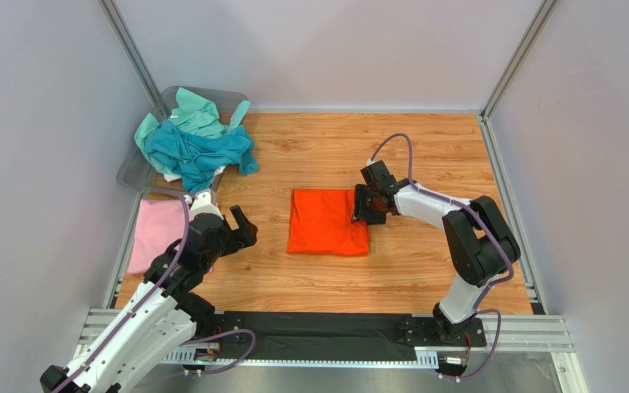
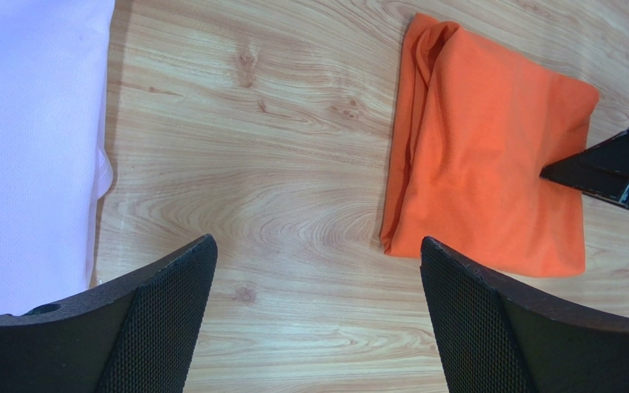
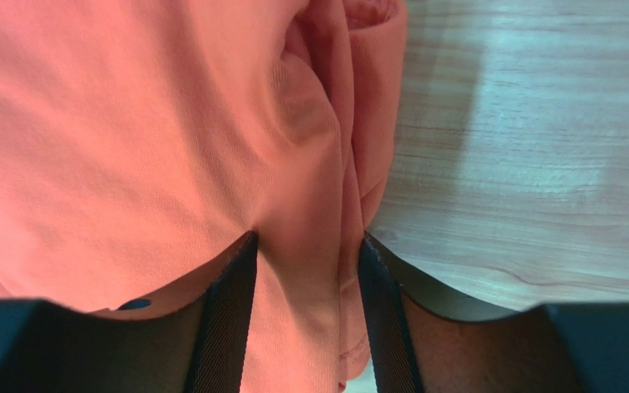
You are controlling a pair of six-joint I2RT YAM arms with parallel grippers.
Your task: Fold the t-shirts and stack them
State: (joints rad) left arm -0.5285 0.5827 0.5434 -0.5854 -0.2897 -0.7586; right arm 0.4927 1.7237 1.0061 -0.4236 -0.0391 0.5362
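Pinching right edge of orange t-shirt [image 1: 326, 223], centre of desk [image 1: 424, 164], right end effector [image 1: 364, 216] narrow on cloth; left end effector [image 2: 314, 250] wide, empty. Risk: catching top layers only, spilling fold.

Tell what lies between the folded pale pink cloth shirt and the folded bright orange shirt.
Only bare wooden tabletop, shown in the left wrist view.

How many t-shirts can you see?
4: folded bright orange t-shirt mid-table; folded pale pink t-shirt at left edge; teal t-shirt and mint green t-shirt heaped in grey plastic bin. More may hide beneath.
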